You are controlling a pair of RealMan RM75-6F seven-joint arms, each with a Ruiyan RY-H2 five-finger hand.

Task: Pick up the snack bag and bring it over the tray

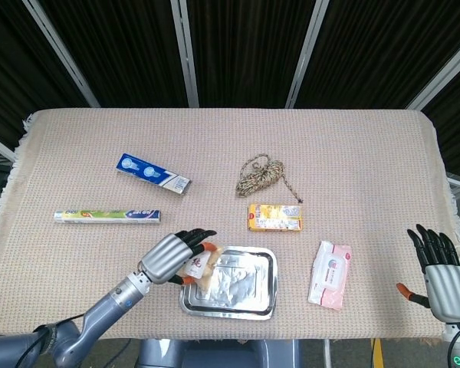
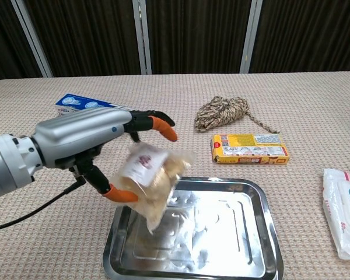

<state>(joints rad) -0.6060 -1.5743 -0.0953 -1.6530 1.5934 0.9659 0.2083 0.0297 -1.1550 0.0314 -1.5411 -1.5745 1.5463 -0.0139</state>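
My left hand [image 2: 87, 140] [image 1: 171, 257] holds the clear snack bag [image 2: 152, 181] [image 1: 200, 268], which has pale yellow pieces inside and a white label. The bag hangs tilted above the left part of the shiny metal tray [image 2: 254, 239] [image 1: 253, 303], off the surface. The tray lies near the table's front edge, in the middle. My right hand [image 1: 443, 276] hovers open beyond the table's right front corner, far from the tray, and shows only in the head view.
A blue toothpaste box [image 1: 153, 173], a long green and blue tube box [image 1: 107, 216], a coil of rope [image 1: 261, 175], a yellow box [image 1: 276, 217] and a pink wipes pack [image 1: 330, 274] lie on the woven cloth around the tray.
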